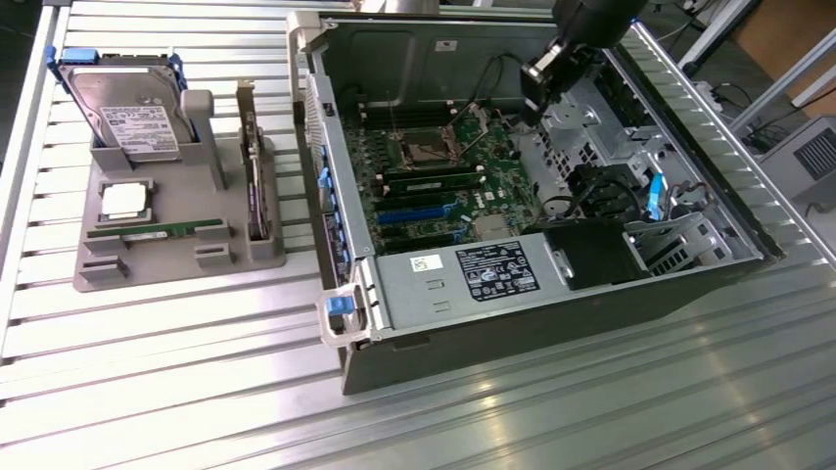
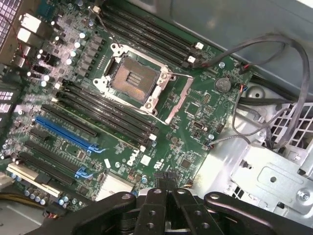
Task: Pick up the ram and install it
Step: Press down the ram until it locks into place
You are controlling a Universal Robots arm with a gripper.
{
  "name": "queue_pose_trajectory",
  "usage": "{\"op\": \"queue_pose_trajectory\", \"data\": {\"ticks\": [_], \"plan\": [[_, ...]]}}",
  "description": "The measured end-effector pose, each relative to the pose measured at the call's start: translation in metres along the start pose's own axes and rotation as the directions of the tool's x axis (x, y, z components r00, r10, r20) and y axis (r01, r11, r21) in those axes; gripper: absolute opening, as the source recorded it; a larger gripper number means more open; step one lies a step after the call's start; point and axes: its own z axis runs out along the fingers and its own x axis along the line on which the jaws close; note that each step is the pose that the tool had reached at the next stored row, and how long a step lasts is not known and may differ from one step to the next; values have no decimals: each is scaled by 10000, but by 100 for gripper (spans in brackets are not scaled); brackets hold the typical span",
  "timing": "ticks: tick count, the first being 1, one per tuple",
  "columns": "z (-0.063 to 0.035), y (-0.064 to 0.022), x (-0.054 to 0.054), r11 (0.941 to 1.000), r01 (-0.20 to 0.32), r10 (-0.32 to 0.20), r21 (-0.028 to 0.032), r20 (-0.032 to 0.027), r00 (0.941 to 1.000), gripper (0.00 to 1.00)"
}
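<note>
One ram [image 1: 155, 233] is seen lying in the grey holder [image 1: 176, 257], well apart from one gripper [image 2: 167, 182], pinched together, empty.

A lab or workshop bench: ribbed aluminium table [image 1: 157, 372], opened computer case [image 1: 523, 294], grey parts fixture [image 1: 170, 259].

Pincer [image 2: 166, 188] fingertips blurred; arm [image 1: 594, 24] cropped above
</note>
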Motion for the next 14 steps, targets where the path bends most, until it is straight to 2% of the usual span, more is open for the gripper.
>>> {"op": "queue_pose_trajectory", "data": {"ticks": [4, 9, 11, 13, 14], "plan": [[0, 0, 0, 9966, -829, 829, -39, 0, 9966, 10], [0, 0, 0, 9863, -1645, 1645, -77, -3, 9864, 10], [0, 0, 0, 9788, -2048, 2048, -96, -6, 9788, 10], [0, 0, 0, 9648, -2627, 2627, -123, -11, 9649, 10], [0, 0, 0, 9609, -2765, 2765, -129, -13, 9610, 10]]}}
